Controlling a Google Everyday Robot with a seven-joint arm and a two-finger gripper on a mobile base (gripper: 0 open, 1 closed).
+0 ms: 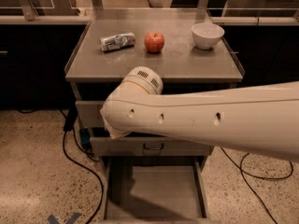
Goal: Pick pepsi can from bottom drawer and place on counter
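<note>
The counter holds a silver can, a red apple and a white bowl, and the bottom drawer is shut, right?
Not quite. The camera view shows the bottom drawer pulled open, not shut. The silver can, red apple and white bowl do sit on the counter. The gripper is out of sight; only the arm shows.

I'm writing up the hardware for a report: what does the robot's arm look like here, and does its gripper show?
The arm is a thick, smooth cream-white shell with a rounded end. Three small dark holes dot its side. A round cap has dark vent slots and a yellowish ring. No cables show on it. The gripper is not in view.
</note>
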